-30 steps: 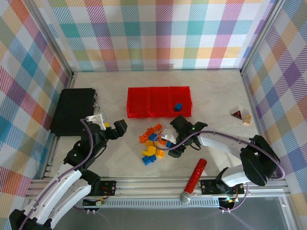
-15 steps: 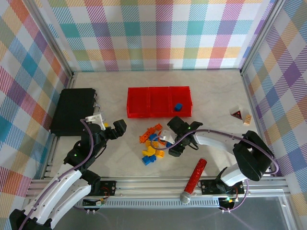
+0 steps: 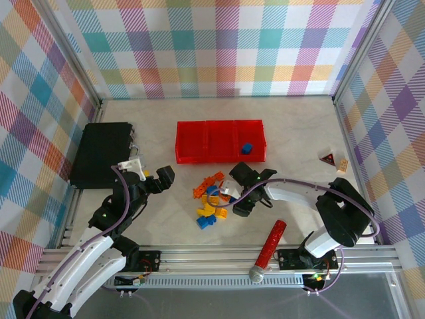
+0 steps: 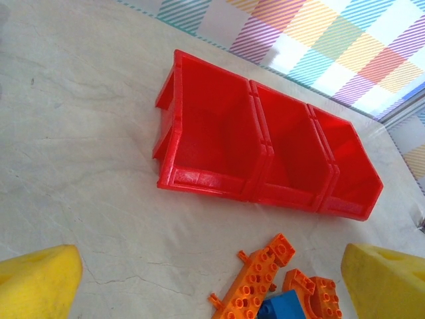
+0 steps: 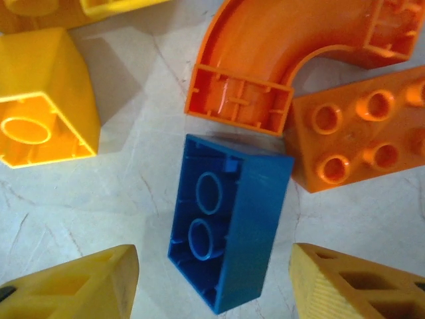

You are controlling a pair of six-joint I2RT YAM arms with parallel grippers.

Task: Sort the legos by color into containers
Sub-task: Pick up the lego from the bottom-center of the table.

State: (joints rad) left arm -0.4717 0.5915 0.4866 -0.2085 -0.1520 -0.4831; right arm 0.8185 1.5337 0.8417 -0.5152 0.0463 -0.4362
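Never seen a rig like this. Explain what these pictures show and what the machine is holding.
Two robot arms are bolted at the table's near edge, each ending in a two-finger gripper. The wide picture looks down from above; the other two come from cameras on the wrists. On the table lie a pile of legos, three joined red bins and a black case. Nothing is held: the left gripper is open, and the right gripper's open fingers straddle a blue brick without touching it.

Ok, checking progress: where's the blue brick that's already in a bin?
Top view: the blue brick lies in the rightmost red bin, beyond the loose bricks.
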